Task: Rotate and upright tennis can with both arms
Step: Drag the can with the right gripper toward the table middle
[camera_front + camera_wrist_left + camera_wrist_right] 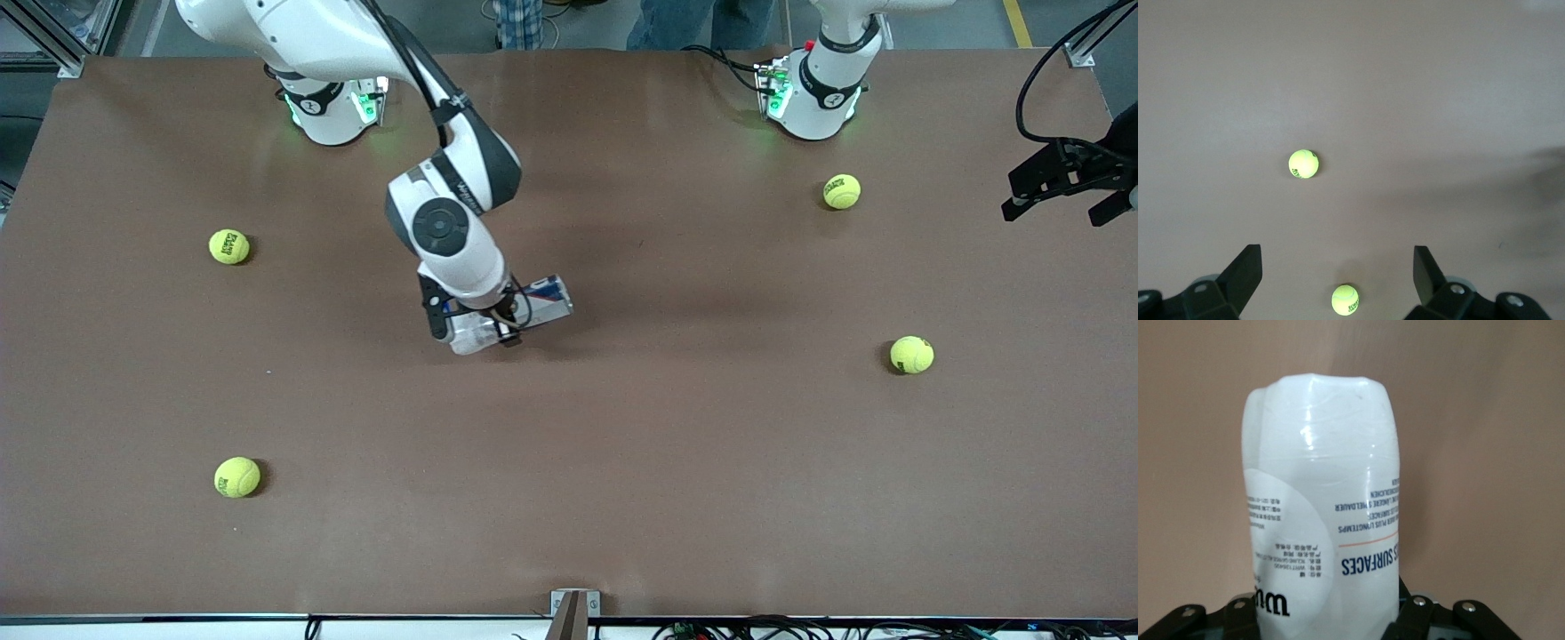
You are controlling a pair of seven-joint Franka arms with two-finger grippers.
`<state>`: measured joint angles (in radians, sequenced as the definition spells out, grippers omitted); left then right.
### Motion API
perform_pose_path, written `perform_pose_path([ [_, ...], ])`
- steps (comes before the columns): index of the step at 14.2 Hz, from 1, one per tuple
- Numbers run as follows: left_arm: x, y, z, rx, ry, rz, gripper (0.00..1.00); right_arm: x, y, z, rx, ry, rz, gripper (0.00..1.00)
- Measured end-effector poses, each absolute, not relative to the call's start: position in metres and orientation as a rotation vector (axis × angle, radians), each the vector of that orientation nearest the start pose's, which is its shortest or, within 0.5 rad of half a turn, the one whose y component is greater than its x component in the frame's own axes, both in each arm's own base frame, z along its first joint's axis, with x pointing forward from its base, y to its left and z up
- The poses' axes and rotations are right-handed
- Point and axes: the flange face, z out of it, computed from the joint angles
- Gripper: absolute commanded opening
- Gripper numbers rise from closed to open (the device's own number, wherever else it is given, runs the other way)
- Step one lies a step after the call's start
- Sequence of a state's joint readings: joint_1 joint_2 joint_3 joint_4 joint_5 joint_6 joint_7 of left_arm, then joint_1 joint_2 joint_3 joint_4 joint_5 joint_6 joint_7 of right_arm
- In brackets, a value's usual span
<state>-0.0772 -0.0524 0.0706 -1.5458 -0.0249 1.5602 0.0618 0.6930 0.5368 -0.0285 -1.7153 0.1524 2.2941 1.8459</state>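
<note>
Four tennis balls [229,246] [237,476] [841,191] [911,354]; one tennis can [547,300]; two arms [453,222] [831,71]

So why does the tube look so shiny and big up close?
Right wrist view: the white tennis can fills the middle of the frame, held in the right claw, with white glare streaks on its wrap. Front view: soft shadows beside each yellow-green tennis ball.

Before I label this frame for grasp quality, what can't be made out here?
- Front view: the right gripper and the middle of the tennis can are covered by the right arm's wrist.
- Right wrist view: the tennis can fills the middle of the frame, hiding the finger contact; the lower edge cuts off its near end.
- Front view: most of the left arm is off-frame; only its base and the open left gripper show.
</note>
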Motion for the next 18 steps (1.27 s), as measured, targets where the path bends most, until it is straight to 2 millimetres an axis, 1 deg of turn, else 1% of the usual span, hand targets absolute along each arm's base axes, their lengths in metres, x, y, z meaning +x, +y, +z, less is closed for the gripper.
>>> perform_pose_path([
  [2,0.537,-0.005,0.664,-3.165,0.11,-0.107,1.0,0.529,0.453,0.275,-2.462,1.86,0.079,0.62],
  [4,0.537,-0.005,0.664,-3.165,0.11,-0.107,1.0,0.532,0.478,0.264,-2.445,1.921,0.021,0.62],
  [6,0.537,-0.005,0.664,-3.165,0.109,-0.107,1.0,0.536,0.495,0.255,-2.421,1.948,0.004,0.62],
  [11,0.537,-0.005,0.664,-3.165,0.109,-0.107,1.0,0.548,0.535,0.238,-2.309,2.062,-0.009,0.62],
  [14,0.537,-0.005,0.664,-3.165,0.109,-0.107,1.0,0.554,0.547,0.22,-2.283,2.073,-0.042,0.62],
  [18,0.537,-0.005,0.664,-3.165,0.109,-0.107,1.0,0.56,0.55,0.21,-2.234,2.106,-0.06,0.63],
])
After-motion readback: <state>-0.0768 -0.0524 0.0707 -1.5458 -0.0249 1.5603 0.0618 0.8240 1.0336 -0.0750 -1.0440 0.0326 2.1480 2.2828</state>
